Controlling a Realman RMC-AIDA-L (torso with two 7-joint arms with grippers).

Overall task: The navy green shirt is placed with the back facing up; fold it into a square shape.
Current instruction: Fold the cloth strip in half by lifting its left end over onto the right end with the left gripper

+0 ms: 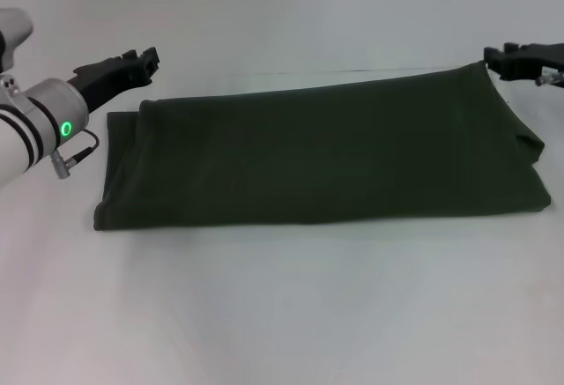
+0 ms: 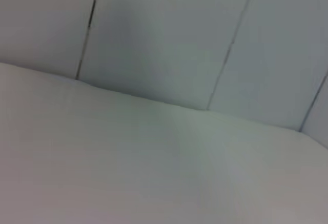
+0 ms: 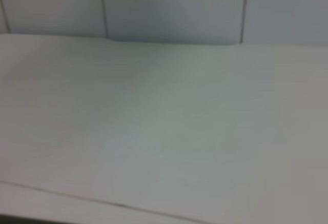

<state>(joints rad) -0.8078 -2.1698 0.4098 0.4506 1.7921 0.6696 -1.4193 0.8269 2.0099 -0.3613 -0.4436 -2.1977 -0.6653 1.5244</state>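
Observation:
The navy green shirt (image 1: 317,156) lies on the white table (image 1: 282,314) as a long dark olive band, plain side up, folded over on itself along its length. Its far right corner rises to a point at my right gripper (image 1: 495,59), which is opening above that corner. My left gripper (image 1: 150,61) hovers a little beyond and above the shirt's far left corner, apart from the cloth. Neither wrist view shows any fingers; the right one shows a sliver of the shirt at bottom left.
Bare white table surface surrounds the shirt in front and on both sides. A pale panelled wall (image 2: 164,34) (image 3: 169,8) stands behind the table's far edge.

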